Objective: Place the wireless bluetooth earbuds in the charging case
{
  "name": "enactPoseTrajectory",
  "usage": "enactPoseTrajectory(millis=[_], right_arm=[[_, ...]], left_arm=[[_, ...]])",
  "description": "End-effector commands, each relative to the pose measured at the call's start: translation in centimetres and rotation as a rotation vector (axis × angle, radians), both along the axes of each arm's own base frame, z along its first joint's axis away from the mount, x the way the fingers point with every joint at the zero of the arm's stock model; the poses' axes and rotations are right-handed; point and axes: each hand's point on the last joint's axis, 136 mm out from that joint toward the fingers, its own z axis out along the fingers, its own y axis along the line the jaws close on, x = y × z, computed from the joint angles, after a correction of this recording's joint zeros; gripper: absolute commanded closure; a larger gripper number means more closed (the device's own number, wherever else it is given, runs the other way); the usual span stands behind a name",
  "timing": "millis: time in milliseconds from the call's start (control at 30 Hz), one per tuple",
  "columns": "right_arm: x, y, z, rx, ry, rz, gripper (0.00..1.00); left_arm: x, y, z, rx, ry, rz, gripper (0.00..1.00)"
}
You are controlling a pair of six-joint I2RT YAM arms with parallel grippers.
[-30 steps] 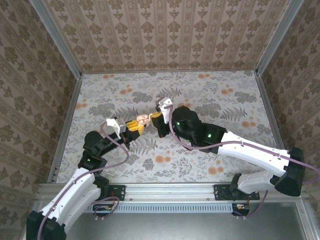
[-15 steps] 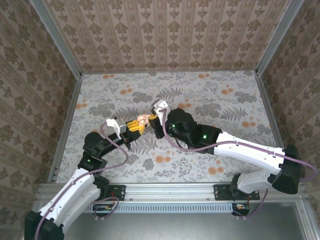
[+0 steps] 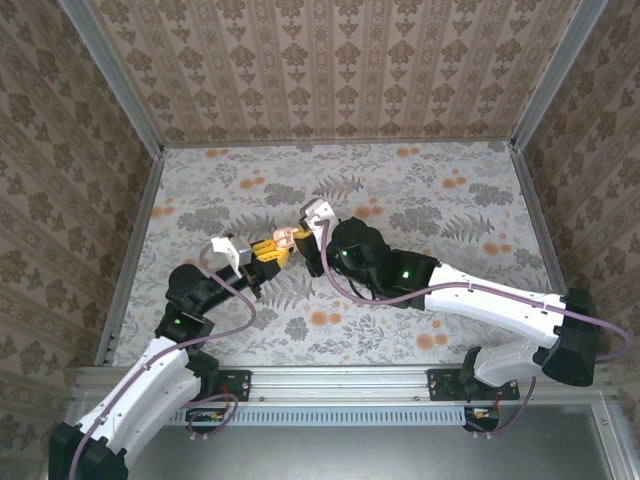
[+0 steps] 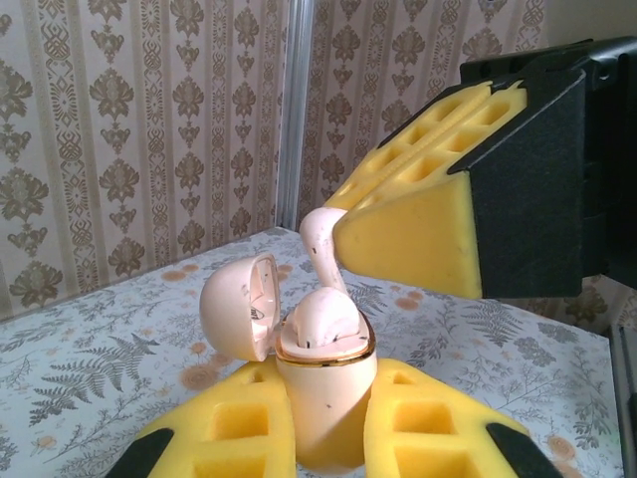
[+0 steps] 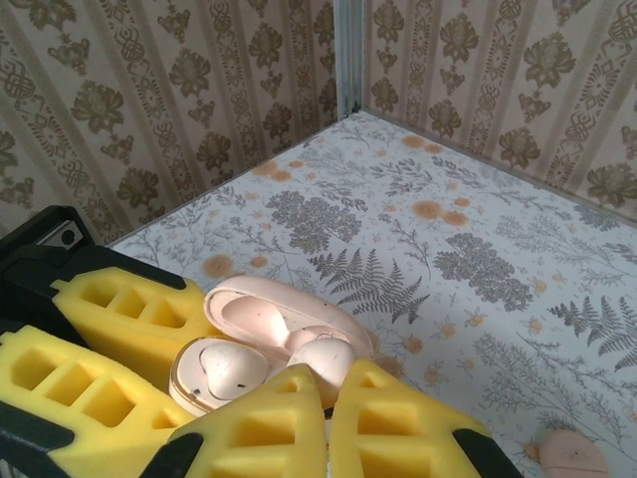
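- Charging case (image 4: 323, 393): lid open, clamped upright in left gripper (image 4: 323, 433).
- First earbud (image 4: 317, 319): apparently seated.
- Second earbud (image 4: 320, 234): pinched by right gripper (image 5: 326, 393), just above case; insertion pending.

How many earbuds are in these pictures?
2. One earbud sits in the open case held by the left gripper; the other earbud is pinched in the right gripper, just above the case. Others could be hidden.

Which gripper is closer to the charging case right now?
Left. The left gripper is shut on the charging case, clamping its lower body. The right gripper is above the case's open top, shut on an earbud.
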Motion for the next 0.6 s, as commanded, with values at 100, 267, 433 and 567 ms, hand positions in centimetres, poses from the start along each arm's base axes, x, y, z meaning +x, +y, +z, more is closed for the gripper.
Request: enactPoseTrajectory(millis=[100, 267, 433, 567], right_arm=[[0.1, 0.3, -0.6, -0.018, 0.007, -0.014, 0.94], [0.0, 0.4, -0.6, -0.006, 0.012, -0.009, 0.94], [-0.8, 0.4, -1.0, 0.009, 0.03, 0.027, 0.94], [-1.5, 0.1, -1.1, 0.023, 0.036, 0.05, 0.93]], left_arm=[[-0.5, 0.3, 3.3, -0.069, -0.077, 0.002, 1.0], [-0.6, 0.4, 3.4, -0.078, -0.09, 0.002, 1.0], [-0.5, 0.5, 3.6, -0.082, -0.094, 0.014, 1.0], [-0.5, 0.6, 3.7, -0.082, -0.095, 0.021, 1.0]])
